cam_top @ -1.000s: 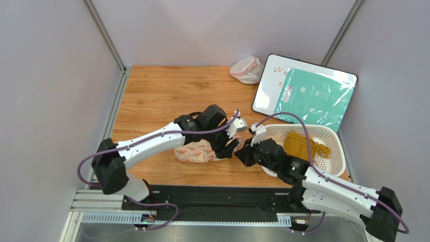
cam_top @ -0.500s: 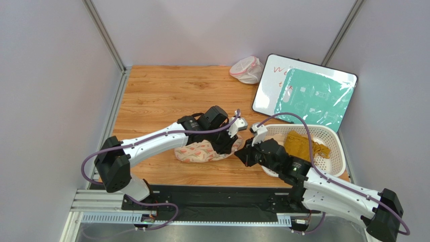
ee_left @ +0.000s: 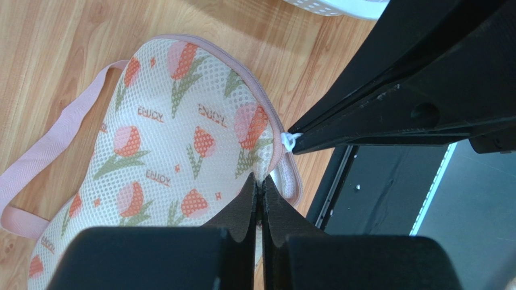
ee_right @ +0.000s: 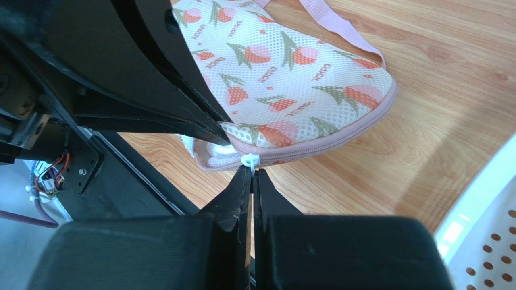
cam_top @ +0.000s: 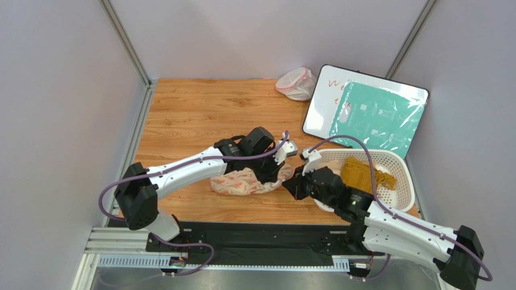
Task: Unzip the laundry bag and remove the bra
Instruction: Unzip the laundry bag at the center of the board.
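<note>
The bag (cam_top: 245, 181), likely soft and light, lies near the basket (cam_top: 402, 172), its edge pinched tight by the left gripper (ee_left: 260, 181), its zip pull (ee_right: 248, 161) nipped by the closed right gripper (ee_right: 251, 172).

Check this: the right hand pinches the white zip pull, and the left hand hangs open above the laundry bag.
Wrong: the left hand is shut on the laundry bag, per the left wrist view. The right hand does pinch the zip pull.
</note>
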Robot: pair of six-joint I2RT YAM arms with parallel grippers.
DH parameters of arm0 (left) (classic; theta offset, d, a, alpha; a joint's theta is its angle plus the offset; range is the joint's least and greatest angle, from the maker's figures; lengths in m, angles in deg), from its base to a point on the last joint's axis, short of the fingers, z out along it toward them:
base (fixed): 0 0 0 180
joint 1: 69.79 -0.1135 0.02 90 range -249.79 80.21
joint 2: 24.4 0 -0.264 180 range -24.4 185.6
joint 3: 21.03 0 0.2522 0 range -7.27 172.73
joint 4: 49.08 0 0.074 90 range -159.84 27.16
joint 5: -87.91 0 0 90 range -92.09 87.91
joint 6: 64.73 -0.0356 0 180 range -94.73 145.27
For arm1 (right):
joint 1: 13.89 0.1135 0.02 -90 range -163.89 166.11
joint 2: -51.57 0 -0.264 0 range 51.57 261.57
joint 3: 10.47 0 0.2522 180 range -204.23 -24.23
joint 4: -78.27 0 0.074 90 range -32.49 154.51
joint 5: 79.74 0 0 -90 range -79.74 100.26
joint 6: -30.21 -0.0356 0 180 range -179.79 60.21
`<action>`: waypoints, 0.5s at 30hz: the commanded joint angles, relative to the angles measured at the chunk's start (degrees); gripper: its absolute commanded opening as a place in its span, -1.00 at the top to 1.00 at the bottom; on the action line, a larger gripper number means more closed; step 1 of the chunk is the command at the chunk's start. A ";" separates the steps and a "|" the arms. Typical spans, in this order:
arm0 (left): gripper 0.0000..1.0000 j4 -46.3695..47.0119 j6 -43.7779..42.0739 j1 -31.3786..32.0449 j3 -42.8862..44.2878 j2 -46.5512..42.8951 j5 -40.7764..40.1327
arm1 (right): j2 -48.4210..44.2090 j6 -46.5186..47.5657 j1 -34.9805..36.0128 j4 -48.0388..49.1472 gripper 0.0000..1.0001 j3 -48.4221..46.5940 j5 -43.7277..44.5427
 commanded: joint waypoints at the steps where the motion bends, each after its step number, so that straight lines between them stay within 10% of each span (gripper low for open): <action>1: 1.00 0.09 -0.97 0.21 0.15 -0.82 1.93 | -0.30 0.56 -0.98 -2.24 1.00 -2.48 3.28; 15: 1.00 -0.88 -4.49 0.21 -0.55 -3.80 4.92 | 1.72 2.58 -12.06 -2.51 1.00 -2.48 -4.10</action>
